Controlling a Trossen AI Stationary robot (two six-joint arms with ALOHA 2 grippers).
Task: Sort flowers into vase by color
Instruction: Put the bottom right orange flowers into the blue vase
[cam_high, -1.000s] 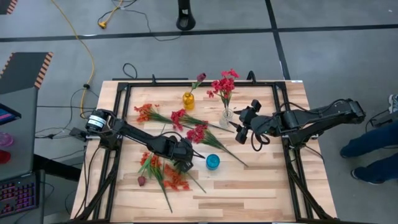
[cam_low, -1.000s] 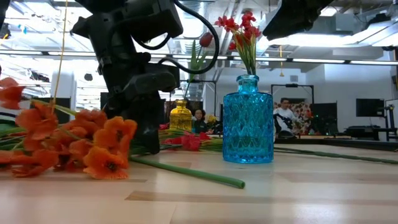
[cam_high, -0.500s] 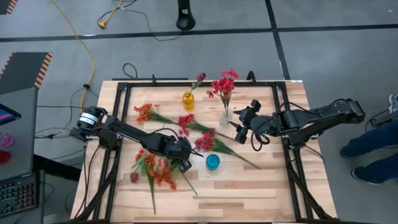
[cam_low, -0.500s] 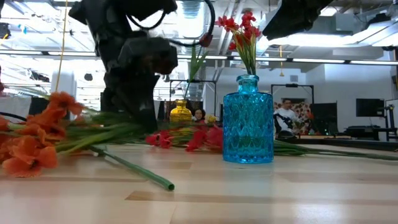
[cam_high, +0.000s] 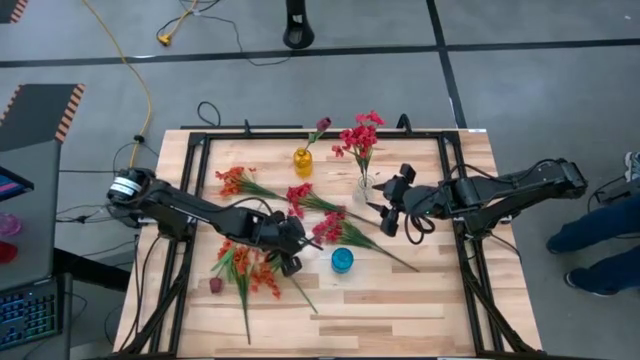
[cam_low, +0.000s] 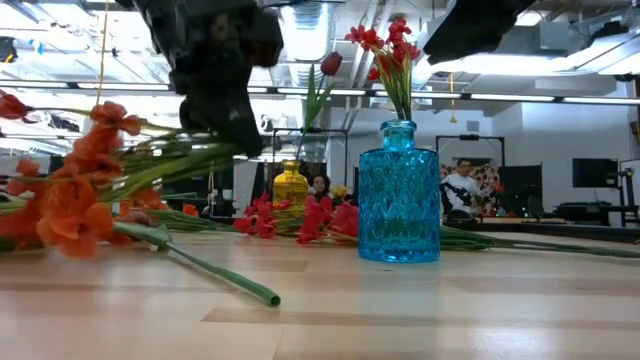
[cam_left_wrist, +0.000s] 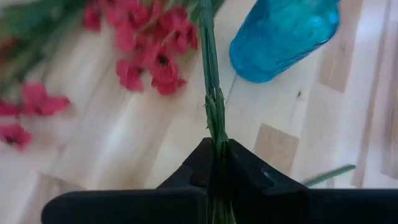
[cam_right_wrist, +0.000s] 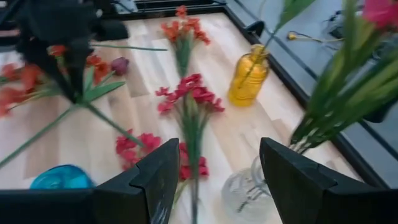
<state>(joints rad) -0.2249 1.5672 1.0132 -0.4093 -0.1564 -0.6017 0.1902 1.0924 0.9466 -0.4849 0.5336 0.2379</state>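
One bunch of orange-red flowers (cam_high: 252, 272) is lifted off the wooden table (cam_high: 420, 300) by its green stems, which run straight through the left gripper (cam_high: 287, 243) near the table's middle. In the left wrist view the stems (cam_left_wrist: 211, 93) are pinched between the two dark fingers (cam_left_wrist: 198, 167), closed tight on them. In the low view the orange blooms (cam_low: 75, 195) hang at an angle above the tabletop, with one loose stem (cam_low: 215, 272) lying on the wood beneath.

Three vases stand on the table. A blue vase (cam_high: 342, 260) stands empty just beside the left gripper. A yellow vase (cam_high: 302, 161) toward the far edge holds a single dark maroon bud (cam_high: 321, 125). A clear vase (cam_high: 364, 187) to its right holds a bunch of crimson-pink flowers (cam_high: 360, 134).

Four more sprays lie flat on the wood: an orange-red spray (cam_high: 233, 181) near the yellow vase, another at the front left, and two crimson-pink sprays, one (cam_high: 297, 194) in front of the yellow vase and one (cam_high: 328, 228) between the left gripper and the blue vase. One loose maroon bud (cam_high: 214, 285) lies near the left edge.

Right gripper (cam_high: 390, 212) hovers just beside the clear vase; its fingers (cam_right_wrist: 155, 180) are spread well apart and hold nothing.
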